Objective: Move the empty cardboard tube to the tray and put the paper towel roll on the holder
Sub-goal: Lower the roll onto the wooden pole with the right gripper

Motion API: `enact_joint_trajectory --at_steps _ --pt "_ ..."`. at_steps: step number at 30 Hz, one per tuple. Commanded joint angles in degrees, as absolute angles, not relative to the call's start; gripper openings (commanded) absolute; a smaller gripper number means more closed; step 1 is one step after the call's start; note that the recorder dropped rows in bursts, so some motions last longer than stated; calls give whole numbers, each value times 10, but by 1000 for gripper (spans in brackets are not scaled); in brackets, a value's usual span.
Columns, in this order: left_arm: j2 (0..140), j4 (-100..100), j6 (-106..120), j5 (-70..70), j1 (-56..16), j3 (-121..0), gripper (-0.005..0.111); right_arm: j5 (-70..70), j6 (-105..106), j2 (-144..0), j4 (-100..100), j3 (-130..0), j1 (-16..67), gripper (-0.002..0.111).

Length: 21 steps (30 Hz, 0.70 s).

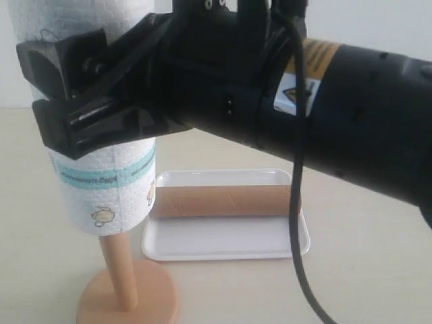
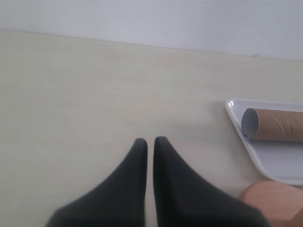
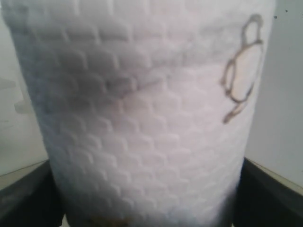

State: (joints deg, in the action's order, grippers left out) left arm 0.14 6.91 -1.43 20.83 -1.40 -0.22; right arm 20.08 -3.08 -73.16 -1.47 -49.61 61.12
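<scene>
The white embossed paper towel roll [image 1: 104, 185] stands upright over the wooden holder [image 1: 121, 277], part way down the post, whose lower stretch and round base show beneath it. My right gripper [image 1: 74, 91] is shut on the roll, one finger on each side; the roll [image 3: 142, 118] fills the right wrist view. The brown cardboard tube [image 1: 223, 201] lies lengthwise in the white tray [image 1: 223, 246]. My left gripper [image 2: 150, 142] hovers over bare table, shut and holding nothing, left of the tray [image 2: 272, 163] and tube [image 2: 274, 125].
The right arm's black body and cable [image 1: 300, 256] cross above and in front of the tray. The holder's round base [image 2: 272, 203] sits close to the tray's near corner. A white wall rises behind the beige table [image 2: 94, 94].
</scene>
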Motion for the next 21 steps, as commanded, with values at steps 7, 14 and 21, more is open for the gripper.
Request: enact_joint_trajectory --at_steps 7,14,21 --pt "0 66 -18 208 -12 0 4 235 -19 -774 -9 -497 612 0" --pt "0 66 -18 208 -12 0 4 272 -22 -847 -9 -497 612 0" --pt "0 66 -18 208 -12 0 4 279 -22 -892 -9 -497 612 0"
